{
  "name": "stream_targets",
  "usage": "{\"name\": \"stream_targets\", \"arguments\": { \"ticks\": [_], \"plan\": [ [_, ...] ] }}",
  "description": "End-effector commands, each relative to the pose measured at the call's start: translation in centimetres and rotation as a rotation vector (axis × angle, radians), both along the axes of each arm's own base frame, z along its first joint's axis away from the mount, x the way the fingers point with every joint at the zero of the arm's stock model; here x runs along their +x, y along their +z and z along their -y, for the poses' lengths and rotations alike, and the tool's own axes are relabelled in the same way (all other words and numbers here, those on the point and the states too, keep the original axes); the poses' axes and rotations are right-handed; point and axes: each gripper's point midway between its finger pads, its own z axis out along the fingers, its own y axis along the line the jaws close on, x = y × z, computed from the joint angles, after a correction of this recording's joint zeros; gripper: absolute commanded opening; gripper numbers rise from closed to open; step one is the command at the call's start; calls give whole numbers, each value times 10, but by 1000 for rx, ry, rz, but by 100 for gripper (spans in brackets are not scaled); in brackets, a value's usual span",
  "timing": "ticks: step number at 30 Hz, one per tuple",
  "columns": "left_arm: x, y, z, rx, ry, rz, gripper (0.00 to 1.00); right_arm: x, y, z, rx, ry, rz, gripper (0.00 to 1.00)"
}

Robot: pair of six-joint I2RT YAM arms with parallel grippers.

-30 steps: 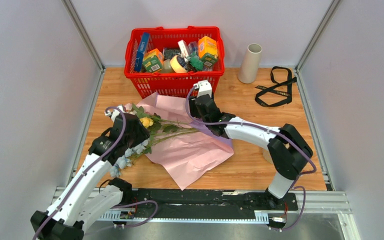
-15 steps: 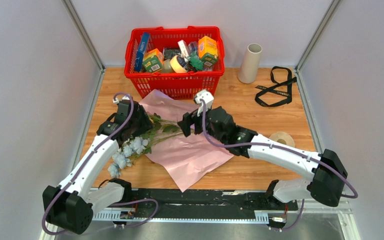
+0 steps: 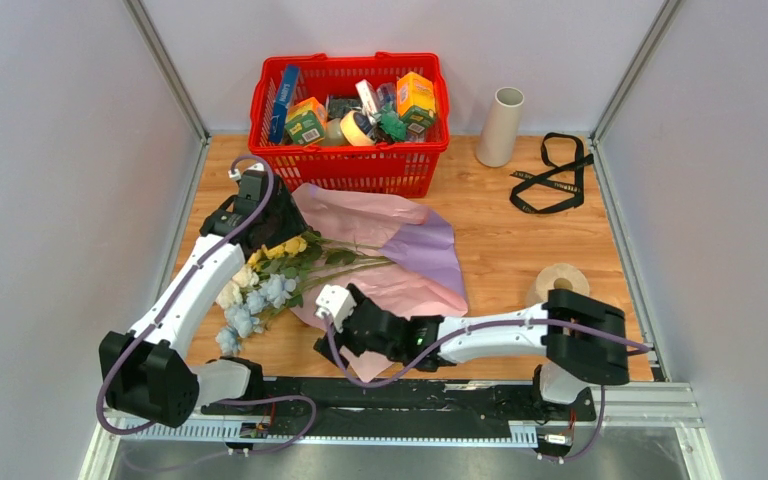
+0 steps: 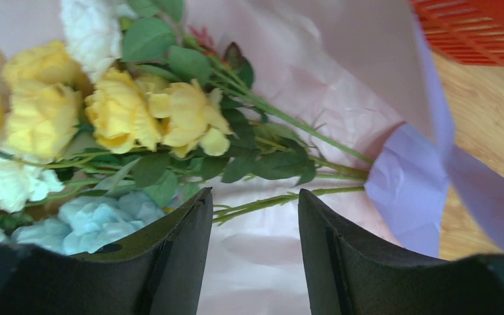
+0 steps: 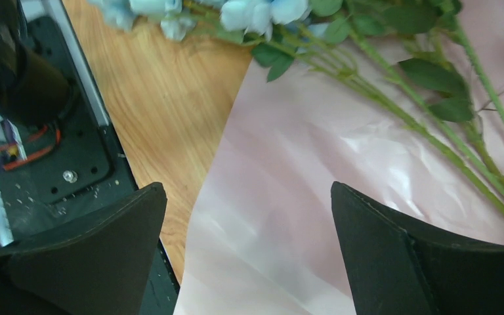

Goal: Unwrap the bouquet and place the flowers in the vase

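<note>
Right gripper [image 5: 243, 197]: jaws spread wide, nothing held, hung low over near corner of pink paper [image 5: 315, 197]. Left gripper [image 4: 254, 197]: jaws part open, clamped on nothing, poised well above stems of flowers [image 3: 295, 262]. Flowers: lay unwrapped across left side of pink paper, blooms toward left arm, stem ends toward lilac sheet [image 3: 432, 250]. Vase [image 3: 501, 125]: stood upright at far edge of table [image 3: 520, 250], right of red basket [image 3: 352, 170], well apart from flowers. Black ribbon [image 3: 552, 172]: lay loose near vase.
</note>
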Motion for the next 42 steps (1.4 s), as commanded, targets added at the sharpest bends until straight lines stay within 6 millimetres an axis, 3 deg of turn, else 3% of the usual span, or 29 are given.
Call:
{"name": "stream_targets", "arguments": {
  "ticks": [1, 6, 10, 13, 18, 26, 41, 42],
  "plan": [
    [-7, -3, -25, 23, 64, -50, 59, 0, 1, -27, -45, -5, 178, 98],
    [-13, -3, -41, 16, 100, -50, 59, 5, -26, -37, -133, -29, 232, 86],
    [-17, -9, -46, 30, 105, -70, 59, 8, -35, -46, -175, -27, 277, 60],
    [-18, -12, -50, 48, 111, -73, 59, 5, -42, -48, -207, -27, 314, 34],
    [-20, -17, -61, 110, 126, -80, 60, -18, -39, -50, -217, 33, 359, 0],
    [-20, -19, -65, 130, 144, -84, 59, -46, -31, -55, -127, 135, 342, 0],
    [-20, -48, -22, -46, -44, -63, 59, -76, -27, -56, -23, 195, 275, 0],
    [-19, -49, -17, -61, -63, -59, 59, -73, -28, -53, -27, 175, 274, 6]
  ]
}}
